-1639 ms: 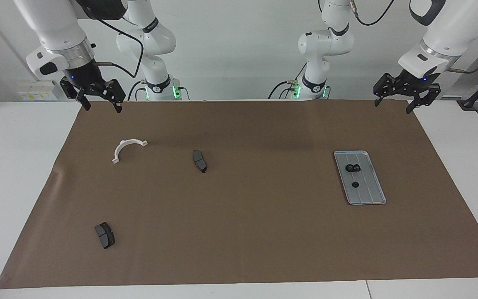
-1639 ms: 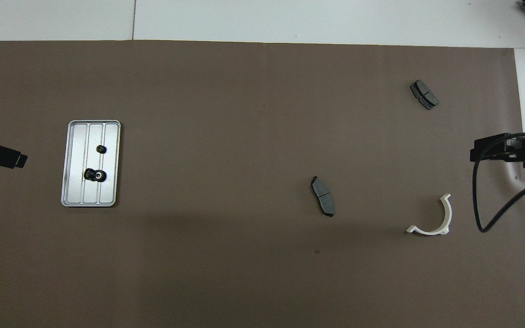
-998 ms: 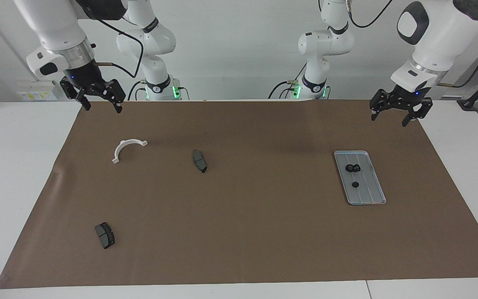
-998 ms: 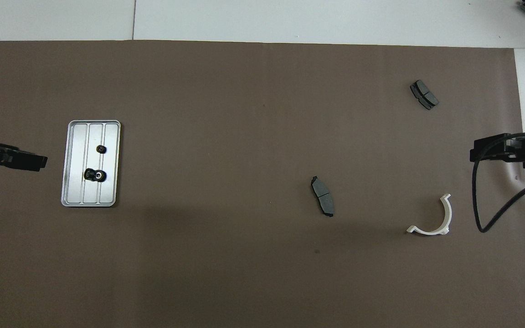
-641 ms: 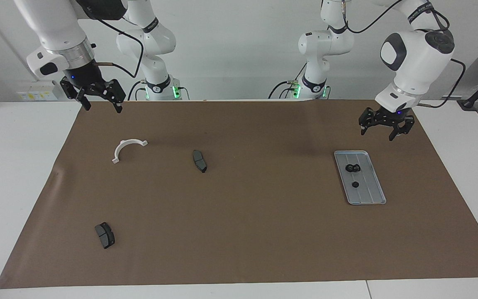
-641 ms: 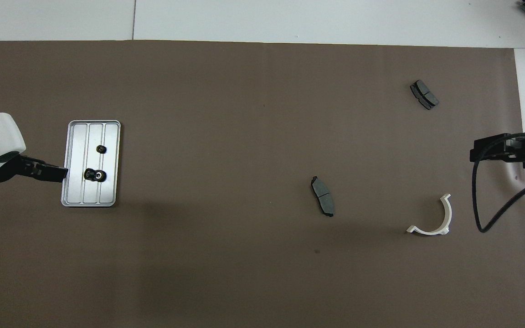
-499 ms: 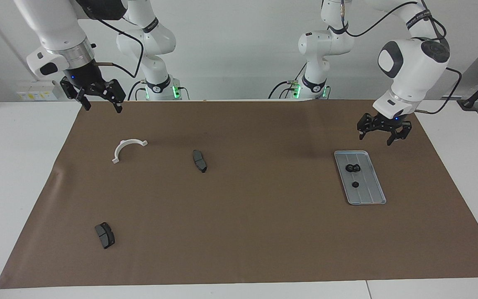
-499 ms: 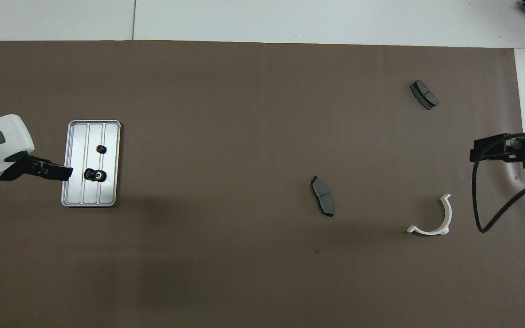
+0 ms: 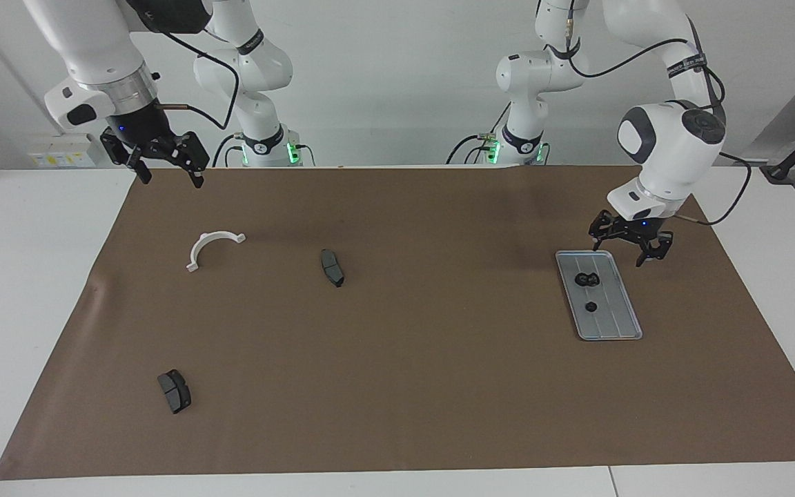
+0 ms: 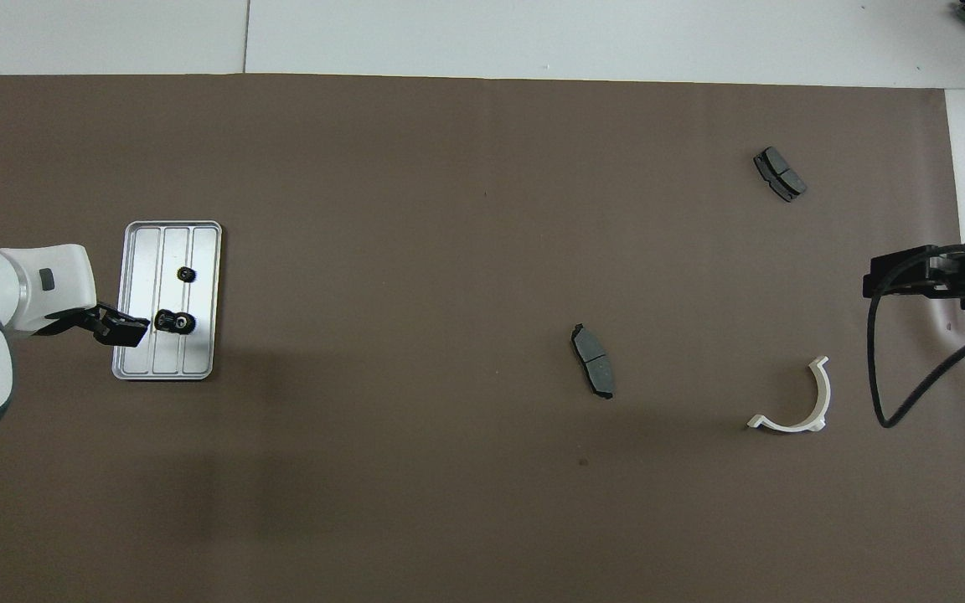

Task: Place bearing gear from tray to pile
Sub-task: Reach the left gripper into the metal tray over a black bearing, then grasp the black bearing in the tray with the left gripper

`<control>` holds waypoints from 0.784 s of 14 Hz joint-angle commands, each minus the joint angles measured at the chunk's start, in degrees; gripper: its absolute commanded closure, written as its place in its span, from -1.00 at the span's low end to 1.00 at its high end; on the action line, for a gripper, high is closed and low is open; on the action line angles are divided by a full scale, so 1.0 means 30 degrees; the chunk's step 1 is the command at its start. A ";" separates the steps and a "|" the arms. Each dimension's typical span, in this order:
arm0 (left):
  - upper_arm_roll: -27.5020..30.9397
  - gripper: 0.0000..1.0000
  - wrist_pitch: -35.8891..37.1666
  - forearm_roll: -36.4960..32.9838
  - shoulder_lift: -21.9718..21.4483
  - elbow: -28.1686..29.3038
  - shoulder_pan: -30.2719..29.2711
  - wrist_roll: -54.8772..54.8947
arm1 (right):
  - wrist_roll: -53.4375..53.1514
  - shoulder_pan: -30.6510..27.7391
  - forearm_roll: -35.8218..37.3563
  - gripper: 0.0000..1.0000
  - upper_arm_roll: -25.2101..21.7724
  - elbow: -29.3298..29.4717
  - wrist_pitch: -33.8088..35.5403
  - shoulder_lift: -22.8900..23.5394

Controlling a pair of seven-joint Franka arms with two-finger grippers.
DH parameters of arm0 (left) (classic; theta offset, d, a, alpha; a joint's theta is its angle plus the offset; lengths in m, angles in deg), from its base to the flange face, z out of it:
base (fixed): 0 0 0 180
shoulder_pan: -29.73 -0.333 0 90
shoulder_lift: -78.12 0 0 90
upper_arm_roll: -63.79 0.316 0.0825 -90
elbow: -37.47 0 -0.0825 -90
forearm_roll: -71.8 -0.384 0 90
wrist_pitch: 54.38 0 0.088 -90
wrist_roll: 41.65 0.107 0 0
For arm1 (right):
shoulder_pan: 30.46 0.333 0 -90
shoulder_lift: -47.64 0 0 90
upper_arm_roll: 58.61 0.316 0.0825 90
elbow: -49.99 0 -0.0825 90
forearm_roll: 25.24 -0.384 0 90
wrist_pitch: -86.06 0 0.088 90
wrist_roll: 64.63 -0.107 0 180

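Observation:
The silver ribbed tray [image 9: 611,321] [image 10: 139,268] lies on the brown mat toward the left arm's end of the table. In it rest a black bearing gear [image 9: 586,279] [image 10: 174,321] with a shiny bore and a smaller black toothed part [image 9: 591,306] [image 10: 186,274]. My left gripper [image 9: 618,254] [image 10: 126,331] hangs open just above the tray's end nearer to the robots, close to the bearing gear without touching it. The pile is a loose scatter: a white half-ring bracket [image 9: 214,247] [image 10: 792,402] and two dark brake pads [image 9: 332,268] [image 10: 593,360], [image 9: 174,391] [image 10: 779,173].
My right gripper [image 9: 170,181] [image 10: 872,285] waits open and raised over the mat's edge at the right arm's end, near the bracket. A black cable [image 10: 901,368] loops below it. The brown mat [image 9: 439,386] covers most of the white table.
The left arm has swung in from the mat's edge and come down over the tray's near end. The right arm and all the parts have stayed put.

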 commanded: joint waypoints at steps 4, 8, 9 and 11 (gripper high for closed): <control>-0.0136 -0.47 -0.1684 -0.0051 0.1915 0.0118 -0.0157 0.6133 | -0.0241 -0.0061 -0.0097 -1.00 0.0125 -0.0425 -0.0138 -0.0321; -0.0136 -0.30 -0.2068 -0.0022 0.2505 0.0147 0.0018 0.9250 | -0.0242 -0.0061 -0.0097 -1.00 0.0125 -0.0425 -0.0138 -0.0321; -0.0107 -0.28 -0.2097 -0.0051 0.2680 0.0147 0.0077 0.9339 | -0.0242 -0.0061 -0.0097 -1.00 0.0125 -0.0425 -0.0138 -0.0321; -0.0107 -0.24 -0.2359 -0.0051 0.3031 0.0147 0.0106 0.9923 | -0.0242 -0.0061 -0.0097 -1.00 0.0125 -0.0425 -0.0138 -0.0321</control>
